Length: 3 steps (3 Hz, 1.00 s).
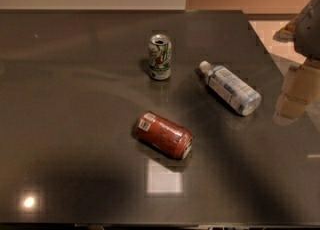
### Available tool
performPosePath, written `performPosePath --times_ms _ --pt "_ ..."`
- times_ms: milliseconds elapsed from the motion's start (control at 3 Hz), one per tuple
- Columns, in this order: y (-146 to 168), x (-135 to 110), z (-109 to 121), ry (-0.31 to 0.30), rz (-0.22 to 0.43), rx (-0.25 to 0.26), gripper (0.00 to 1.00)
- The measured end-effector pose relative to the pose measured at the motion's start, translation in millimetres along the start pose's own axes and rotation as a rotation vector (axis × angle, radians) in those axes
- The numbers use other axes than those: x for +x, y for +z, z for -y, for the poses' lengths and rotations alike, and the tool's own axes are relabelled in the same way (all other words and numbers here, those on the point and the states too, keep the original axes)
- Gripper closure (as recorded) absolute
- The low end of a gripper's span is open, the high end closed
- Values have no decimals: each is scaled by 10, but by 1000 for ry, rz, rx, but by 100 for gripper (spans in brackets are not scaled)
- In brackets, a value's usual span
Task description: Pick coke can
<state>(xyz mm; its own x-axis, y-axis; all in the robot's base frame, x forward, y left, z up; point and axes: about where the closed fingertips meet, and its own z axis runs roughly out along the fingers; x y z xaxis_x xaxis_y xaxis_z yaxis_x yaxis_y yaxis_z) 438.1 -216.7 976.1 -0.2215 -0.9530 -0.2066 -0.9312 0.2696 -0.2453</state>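
Approach step: coke can ungrasped, on its side on the desk. Gripper well apart to the can's right, grip state impossible to tell. Next, reach over and align across its slanted body.

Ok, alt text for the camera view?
Red aluminium coke can lying on its side on a dark table, gripper off at the right edge. Behind it: an upright white-and-green can and a clear plastic bottle lying down.
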Motion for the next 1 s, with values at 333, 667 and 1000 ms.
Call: performPosePath --times_ms 333,667,1000 --pt "0 0 0 0 0 0 0" --pt "-6 -29 4 -1 0 -13 0" --pt "34 -287 -57 -11 13 -53 0"
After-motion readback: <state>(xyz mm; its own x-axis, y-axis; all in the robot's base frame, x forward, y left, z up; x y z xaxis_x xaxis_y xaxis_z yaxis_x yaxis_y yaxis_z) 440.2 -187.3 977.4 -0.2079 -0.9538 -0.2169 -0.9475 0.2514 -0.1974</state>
